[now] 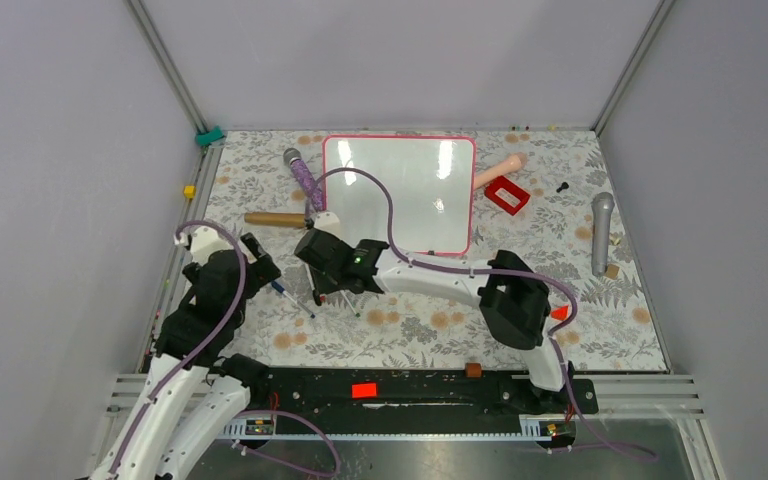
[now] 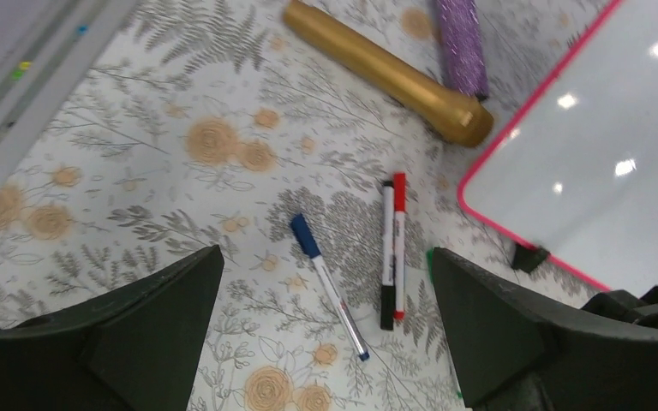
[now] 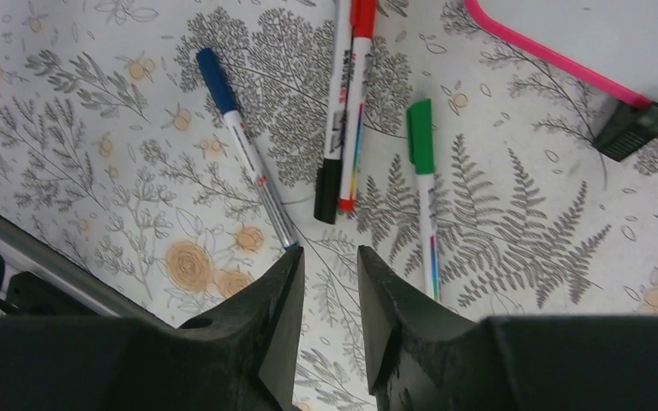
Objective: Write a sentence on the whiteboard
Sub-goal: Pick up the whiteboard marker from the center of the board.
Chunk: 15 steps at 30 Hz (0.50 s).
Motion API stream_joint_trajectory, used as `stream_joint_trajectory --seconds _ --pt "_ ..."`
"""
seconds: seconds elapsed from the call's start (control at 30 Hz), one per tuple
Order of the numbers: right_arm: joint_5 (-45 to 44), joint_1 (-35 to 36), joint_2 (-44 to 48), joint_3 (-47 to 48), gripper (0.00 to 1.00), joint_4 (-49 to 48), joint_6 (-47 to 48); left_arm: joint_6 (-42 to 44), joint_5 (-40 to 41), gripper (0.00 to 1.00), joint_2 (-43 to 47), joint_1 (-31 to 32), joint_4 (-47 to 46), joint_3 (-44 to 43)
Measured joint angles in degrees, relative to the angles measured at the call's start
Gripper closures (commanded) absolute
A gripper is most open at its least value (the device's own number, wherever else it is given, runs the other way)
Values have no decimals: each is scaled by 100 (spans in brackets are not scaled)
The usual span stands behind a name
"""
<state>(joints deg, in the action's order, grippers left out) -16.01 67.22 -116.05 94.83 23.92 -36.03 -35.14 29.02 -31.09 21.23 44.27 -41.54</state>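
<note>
Step in hand: I judge it is the fetching of a pen, since the large glossy whiteboard with a thin pink frame [image 1: 398,195] has no writing on it yet.
Board place: far middle of the flower-patterned tablecloth [image 1: 600,330], with its near-left corner close to the pens.
Pens: four thin white marker pens lie there: a blue-capped pen [image 3: 244,145], a black-capped pen [image 3: 334,120] and a red-capped pen [image 3: 355,103] touching side by side, and a green-capped pen [image 3: 424,188] just beside them.
Right gripper [image 3: 330,255]: the fingers leave only a narrow gap, with nothing in it. They touch nothing and hover over bare cloth between the blue and green pens.
Left gripper [image 2: 326,257]: the fingers are spread wide and empty, above the same pens.
Next move: it probably calls for setting the right fingers across one barrel. The black pen lies against the red one, so that choice needs care.
</note>
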Motion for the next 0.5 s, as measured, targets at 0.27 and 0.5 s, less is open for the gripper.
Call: stream_joint_trajectory --seconds 0.27,0.5 --pt "2 55 -907 1154 68 415 -79 -461 918 10 702 -153 275 0" --pt "-138 101 -2024 2824 67 1388 -70 -481 962 11 804 -157 256 0"
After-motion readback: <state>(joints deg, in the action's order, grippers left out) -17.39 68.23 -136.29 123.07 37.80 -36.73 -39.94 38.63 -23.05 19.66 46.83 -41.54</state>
